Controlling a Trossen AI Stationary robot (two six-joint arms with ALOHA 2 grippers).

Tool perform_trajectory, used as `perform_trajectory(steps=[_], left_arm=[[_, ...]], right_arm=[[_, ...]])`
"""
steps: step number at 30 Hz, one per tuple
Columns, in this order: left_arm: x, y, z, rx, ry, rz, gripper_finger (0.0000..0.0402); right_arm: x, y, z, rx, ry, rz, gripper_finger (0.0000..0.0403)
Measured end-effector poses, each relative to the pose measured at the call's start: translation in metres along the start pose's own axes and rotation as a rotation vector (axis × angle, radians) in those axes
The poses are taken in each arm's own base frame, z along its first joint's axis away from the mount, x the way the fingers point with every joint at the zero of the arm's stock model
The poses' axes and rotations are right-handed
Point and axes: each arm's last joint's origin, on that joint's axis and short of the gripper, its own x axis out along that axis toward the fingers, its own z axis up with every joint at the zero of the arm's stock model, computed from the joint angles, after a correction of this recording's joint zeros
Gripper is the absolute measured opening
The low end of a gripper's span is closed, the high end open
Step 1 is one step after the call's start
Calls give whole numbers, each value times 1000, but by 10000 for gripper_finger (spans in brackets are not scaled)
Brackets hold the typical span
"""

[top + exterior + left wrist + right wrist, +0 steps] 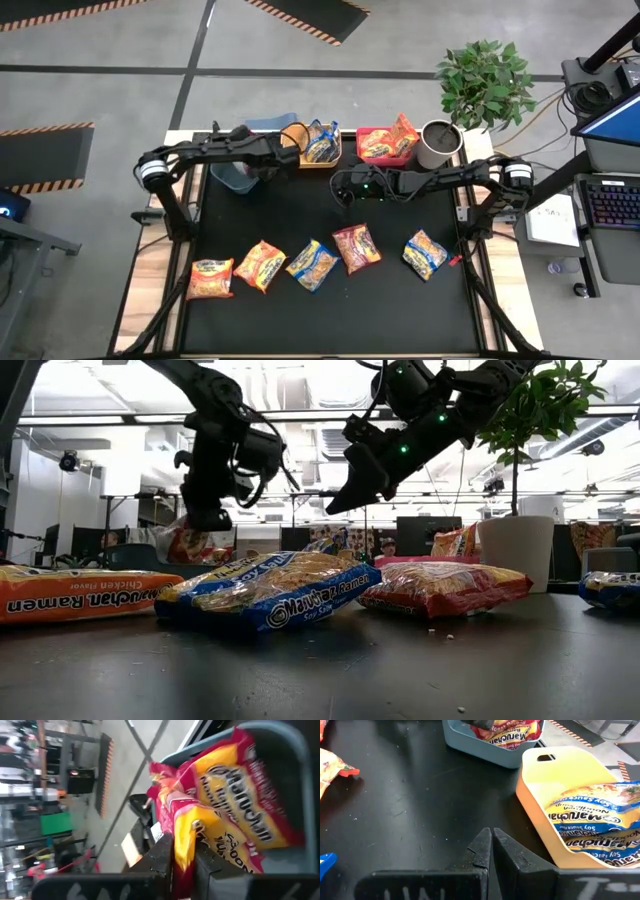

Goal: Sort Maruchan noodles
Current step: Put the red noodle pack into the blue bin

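Observation:
My left gripper (243, 172) hangs over the blue bin (232, 182) at the table's far left, shut on a yellow Maruchan packet with red trim (181, 817). Another red-trimmed packet (245, 805) lies inside that bin. My right gripper (340, 188) is shut and empty, above the bare table in front of the yellow bin (315, 148). That bin holds a blue-trimmed packet (595, 825). The red bin (385, 147) also holds packets. Several packets lie flat in a row near the front edge, among them an orange one (210, 278) and a blue one (312, 264). My left gripper pinches the red-trimmed packet between its two fingers (160, 857), on a crumpled end of the wrapper (182, 855). The fingers slant downward toward the blue bin. The packet stretches away from them over the inside of the bin. Whether it rests on the packet there I cannot tell.
A grey pot (438, 145) with a green plant (487, 80) stands at the far right corner beside the red bin. The three bins line the far edge. Bare black tabletop (300, 215) lies between the bins and the row of packets.

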Motion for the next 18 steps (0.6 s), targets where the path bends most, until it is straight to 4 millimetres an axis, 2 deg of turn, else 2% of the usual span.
perform_trajectory(steps=[11,18], left_arm=[[-11,13,17,-83,-46,-42,87],[-26,32,24,-1,-65,-45,138]], right_arm=[[0,0,0,11,1,0,9],[0,0,-2,13,20,2,9]])
